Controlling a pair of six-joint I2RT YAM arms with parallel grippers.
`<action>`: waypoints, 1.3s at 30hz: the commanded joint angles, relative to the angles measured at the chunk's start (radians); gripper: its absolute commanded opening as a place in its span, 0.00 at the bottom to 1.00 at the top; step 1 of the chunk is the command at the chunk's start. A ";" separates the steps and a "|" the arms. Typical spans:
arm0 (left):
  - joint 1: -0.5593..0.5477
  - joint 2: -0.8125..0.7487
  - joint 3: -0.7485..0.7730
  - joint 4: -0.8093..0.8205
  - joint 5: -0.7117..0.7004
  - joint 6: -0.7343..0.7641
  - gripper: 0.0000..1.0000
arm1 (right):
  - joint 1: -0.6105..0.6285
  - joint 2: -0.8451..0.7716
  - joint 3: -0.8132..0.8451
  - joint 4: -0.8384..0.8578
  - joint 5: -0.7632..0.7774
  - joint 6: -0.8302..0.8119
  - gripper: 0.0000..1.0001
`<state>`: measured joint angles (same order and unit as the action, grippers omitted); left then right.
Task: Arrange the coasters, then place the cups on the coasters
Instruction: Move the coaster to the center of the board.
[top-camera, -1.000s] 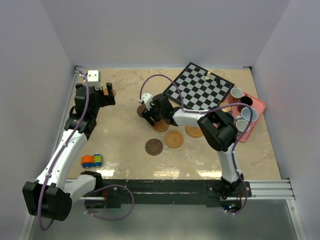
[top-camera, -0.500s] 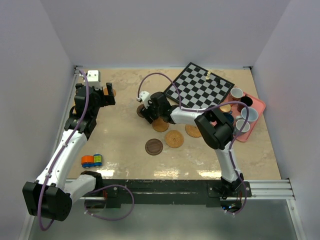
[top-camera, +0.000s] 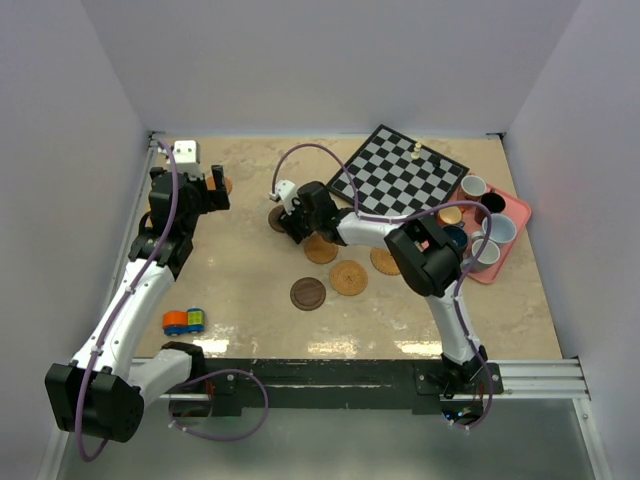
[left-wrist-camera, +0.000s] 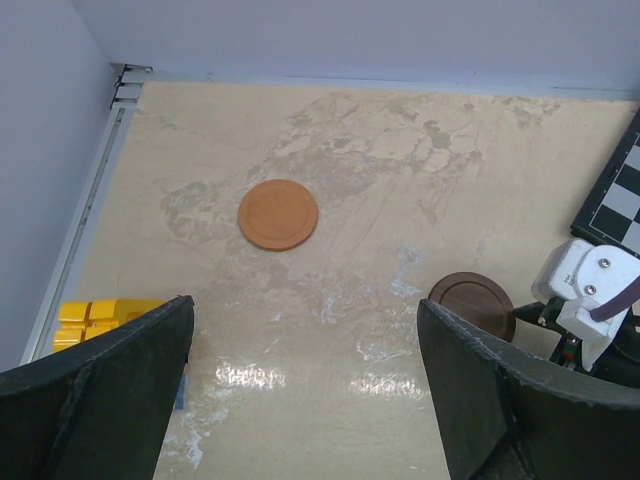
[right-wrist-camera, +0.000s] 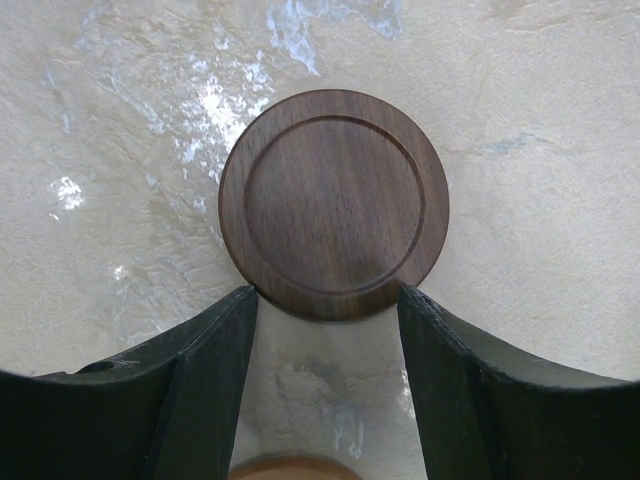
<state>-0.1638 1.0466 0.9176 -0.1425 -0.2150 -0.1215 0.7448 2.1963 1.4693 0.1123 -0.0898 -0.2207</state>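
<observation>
Dark brown coaster (right-wrist-camera: 335, 205) left of chessboard (top-camera: 398, 185) lay flat, part-open right pincer (right-wrist-camera: 328, 300) touching only its near rim, so squeezing could squirt it away; left pincer (left-wrist-camera: 305, 305) wide.

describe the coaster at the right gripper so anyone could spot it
Find the chessboard at the far side; just off its left corner sits the right gripper. The coaster lies flat at its fingertips, dark brown wood with a raised rim, unlike the tan coaster nearest it.
</observation>
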 joint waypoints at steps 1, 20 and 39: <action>0.006 -0.025 -0.013 0.041 -0.032 -0.024 0.98 | 0.025 0.043 0.043 -0.017 -0.007 0.026 0.63; 0.006 -0.037 -0.016 0.041 -0.077 -0.021 0.98 | 0.099 0.059 0.089 0.059 0.114 0.164 0.66; -0.216 0.317 0.141 -0.031 0.048 0.049 0.78 | -0.156 -0.676 -0.286 0.119 0.070 0.399 0.71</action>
<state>-0.3382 1.2755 0.9459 -0.1528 -0.1844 -0.0757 0.6479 1.6478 1.2339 0.2222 -0.0608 0.1135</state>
